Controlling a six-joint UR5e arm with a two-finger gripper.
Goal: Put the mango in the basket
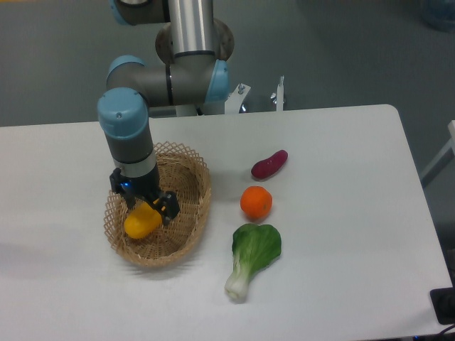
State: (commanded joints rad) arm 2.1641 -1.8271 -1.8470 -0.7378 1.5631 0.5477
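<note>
The mango [141, 222] is a yellow-orange oval fruit inside the light tan wicker basket [188, 213], on the left part of the white table. My gripper [148, 206] reaches down into the basket from above and its fingers sit on either side of the mango's upper end. The fingers are fully open. The mango's lower end is at or near the basket floor; I cannot tell whether it rests there.
A purple sweet potato [269, 164], a round orange [256, 202] and a green bok choy [252, 256] lie in a column right of the basket. The arm's base [192, 42] stands at the table's far edge.
</note>
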